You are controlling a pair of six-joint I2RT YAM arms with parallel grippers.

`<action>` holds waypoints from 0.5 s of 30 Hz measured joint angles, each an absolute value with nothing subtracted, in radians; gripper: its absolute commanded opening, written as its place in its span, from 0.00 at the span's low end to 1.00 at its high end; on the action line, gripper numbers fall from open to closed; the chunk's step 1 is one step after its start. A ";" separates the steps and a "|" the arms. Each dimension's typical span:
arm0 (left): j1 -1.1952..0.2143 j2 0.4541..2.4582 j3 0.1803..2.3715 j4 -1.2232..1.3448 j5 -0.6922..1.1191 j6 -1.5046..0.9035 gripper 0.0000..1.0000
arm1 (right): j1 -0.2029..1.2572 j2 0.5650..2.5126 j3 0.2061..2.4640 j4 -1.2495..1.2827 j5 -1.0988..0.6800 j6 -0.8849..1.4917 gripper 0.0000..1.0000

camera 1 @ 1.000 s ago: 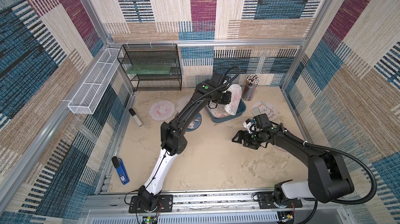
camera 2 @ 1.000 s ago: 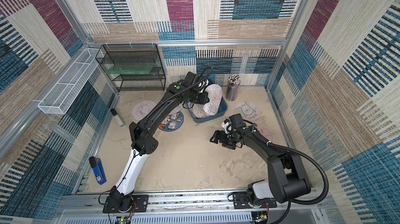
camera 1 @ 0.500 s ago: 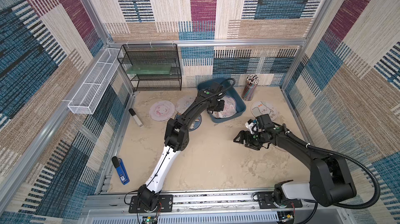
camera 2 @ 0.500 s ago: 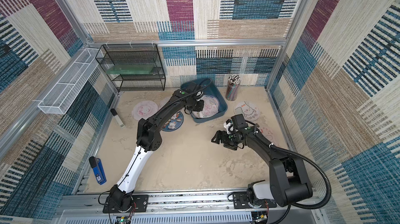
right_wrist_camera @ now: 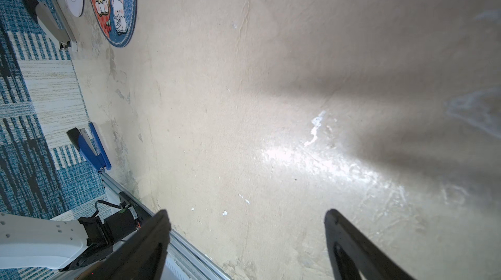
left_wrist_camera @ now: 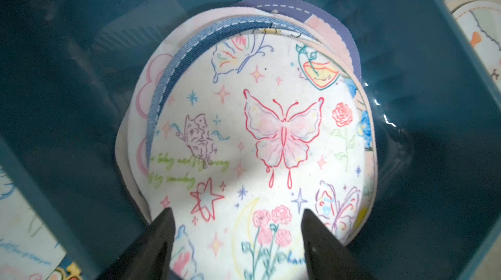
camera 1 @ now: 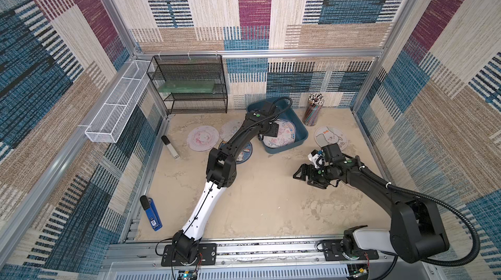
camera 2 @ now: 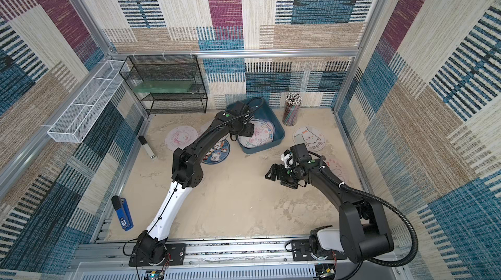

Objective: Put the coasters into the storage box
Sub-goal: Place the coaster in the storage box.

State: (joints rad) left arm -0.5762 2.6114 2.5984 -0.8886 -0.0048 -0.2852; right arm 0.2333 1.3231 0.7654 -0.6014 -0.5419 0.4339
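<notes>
Partly done. Box (camera 1: 285, 148) at the back holds a loose stack of coasters (left_wrist_camera: 271, 129): butterfly print on top, blue denim-look and pink edges showing under it, count hidden. Left gripper (left_wrist_camera: 236, 212) hangs inside the box just over the stack, jaws wide, holding nothing. Right gripper (right_wrist_camera: 246, 212) sits low over bare table, jaws wide, empty too. Left on the table as far as I can see: pink coaster (camera 1: 202, 138), pale coaster (camera 1: 228, 129) half behind the left arm, dark blue coaster (camera 1: 245, 154), animal coaster (camera 1: 330, 136) right of the box, faint pink coaster (camera 2: 337, 170) beside the right arm. Roughly five to go. Other containers: pencil cup (camera 1: 313, 110) full of pencils, black rack (camera 1: 187, 62) with a green slab (camera 1: 187, 87) on a shelf
</notes>
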 measured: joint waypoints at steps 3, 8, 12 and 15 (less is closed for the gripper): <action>-0.577 2.582 2.582 -0.888 -0.024 -0.281 0.79 | 0.234 1.331 0.765 -0.597 -0.546 0.440 0.92; -0.577 2.494 2.535 -0.868 -0.046 -0.263 0.80 | 0.236 1.352 0.772 -0.595 -0.546 0.441 0.92; -0.577 2.415 2.444 -0.848 -0.046 -0.263 0.80 | 0.231 1.365 0.794 -0.595 -0.533 0.444 0.95; -0.577 2.330 2.310 -0.820 -0.040 -0.263 0.81 | 0.204 1.377 0.815 -0.601 -0.496 0.444 0.96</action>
State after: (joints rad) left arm -0.5774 2.3302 2.3100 -0.8204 -0.0399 -0.2634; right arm 0.2043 1.3769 0.8154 -0.6014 -0.4961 0.4442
